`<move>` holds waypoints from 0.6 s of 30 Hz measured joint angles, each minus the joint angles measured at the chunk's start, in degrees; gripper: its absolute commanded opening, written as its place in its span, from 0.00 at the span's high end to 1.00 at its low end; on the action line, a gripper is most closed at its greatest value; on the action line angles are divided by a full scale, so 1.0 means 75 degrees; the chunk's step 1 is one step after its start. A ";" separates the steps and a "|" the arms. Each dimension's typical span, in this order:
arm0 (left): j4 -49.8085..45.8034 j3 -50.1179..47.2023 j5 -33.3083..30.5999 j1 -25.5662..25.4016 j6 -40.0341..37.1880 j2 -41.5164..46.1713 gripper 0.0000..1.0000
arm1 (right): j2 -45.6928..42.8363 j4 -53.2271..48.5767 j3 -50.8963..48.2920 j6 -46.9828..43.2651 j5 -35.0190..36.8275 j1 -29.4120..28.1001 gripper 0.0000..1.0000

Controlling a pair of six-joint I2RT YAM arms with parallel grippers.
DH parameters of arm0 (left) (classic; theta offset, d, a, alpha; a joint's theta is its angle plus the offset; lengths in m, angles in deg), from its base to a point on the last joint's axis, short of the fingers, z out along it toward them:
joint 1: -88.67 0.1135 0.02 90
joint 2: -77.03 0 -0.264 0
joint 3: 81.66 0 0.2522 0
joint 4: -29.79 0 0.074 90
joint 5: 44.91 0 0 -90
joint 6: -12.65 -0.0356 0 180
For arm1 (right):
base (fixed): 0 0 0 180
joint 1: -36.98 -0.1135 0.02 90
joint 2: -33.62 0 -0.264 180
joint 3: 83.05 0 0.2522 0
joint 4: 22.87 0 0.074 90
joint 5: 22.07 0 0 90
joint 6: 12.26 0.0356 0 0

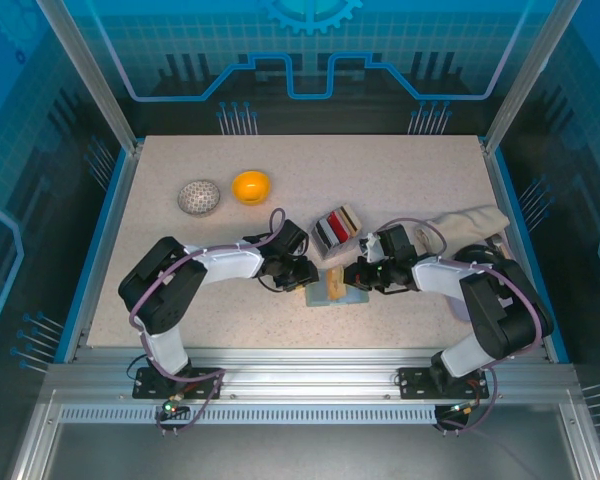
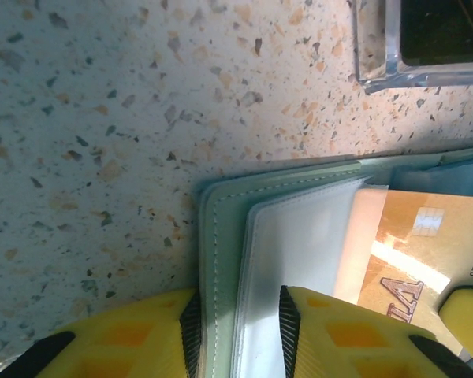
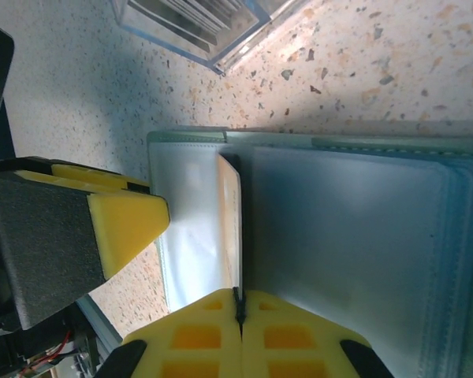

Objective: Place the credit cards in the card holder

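The card holder (image 1: 336,291) lies open on the table between my two grippers, showing its grey-green cover (image 2: 219,260) and clear pockets (image 3: 355,236). My left gripper (image 2: 239,315) is open, its jaws a little apart astride the holder's left edge; one finger rests over the clear pocket, the other by the cover's rim. My right gripper (image 3: 238,303) is shut on a tan credit card (image 3: 230,220), held on edge over the holder's pockets. The same tan card (image 2: 414,244) shows its chip in the left wrist view. More credit cards (image 1: 337,228) stand in a clear box behind the holder.
An orange bowl (image 1: 251,186) and a patterned bowl (image 1: 199,197) sit at the back left. A beige cloth (image 1: 470,225) lies beside the right arm. The clear box's corner (image 2: 378,71) is close to the holder. Raised blue rails edge the table.
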 measured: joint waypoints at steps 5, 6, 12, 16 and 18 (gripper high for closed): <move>-0.0003 0.0000 0.0000 0.0003 0.0000 0.0000 0.65 | 0.0184 0.0393 -0.0070 0.0321 0.0000 -0.0102 0.93; -0.0003 0.0000 0.0000 0.0003 0.0000 0.0000 0.65 | 0.0230 0.0458 -0.0067 0.0376 0.0003 -0.0149 0.93; -0.0003 0.0000 0.0003 0.0003 0.0000 0.0000 0.65 | 0.0495 0.0691 -0.0012 0.0647 0.0079 -0.0458 0.89; -0.0003 0.0000 0.0003 0.0003 0.0000 0.0000 0.65 | 0.0603 0.0592 0.0172 0.0720 0.0219 -0.0653 0.84; -0.0003 0.0000 0.0003 0.0003 0.0000 0.0000 0.65 | 0.0603 0.0367 0.0280 0.0685 0.0329 -0.0694 0.80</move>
